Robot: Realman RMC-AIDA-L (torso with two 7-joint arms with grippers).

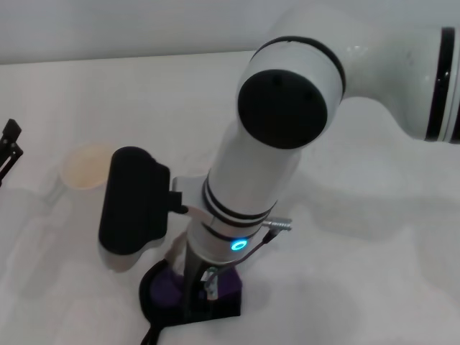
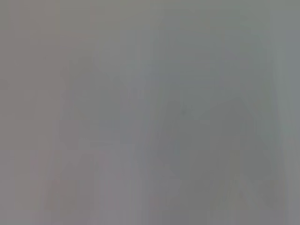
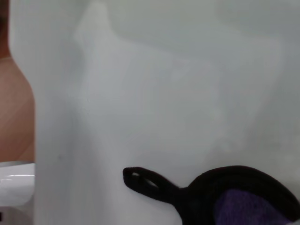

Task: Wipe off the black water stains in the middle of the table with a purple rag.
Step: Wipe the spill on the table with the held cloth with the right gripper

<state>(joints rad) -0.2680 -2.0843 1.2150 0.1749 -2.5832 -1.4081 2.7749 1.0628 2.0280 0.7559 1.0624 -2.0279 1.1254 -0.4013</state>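
Note:
The purple rag [image 1: 167, 290] lies on the white table [image 1: 359, 273] at the near middle, its black edging spread around it. My right gripper [image 1: 198, 289] comes straight down onto the rag and is shut on it, pressing it to the tabletop. In the right wrist view the rag [image 3: 243, 206] shows with its black loop [image 3: 140, 178] lying on the table. The black water stains are hidden or out of view. My left gripper [image 1: 8, 144] is parked at the far left edge. The left wrist view shows only a grey blur.
A paper cup [image 1: 85, 167] stands on the table to the left of the right arm. A black camera housing [image 1: 133, 201] sticks out from the right wrist. The table's edge and brown floor [image 3: 16, 108] show in the right wrist view.

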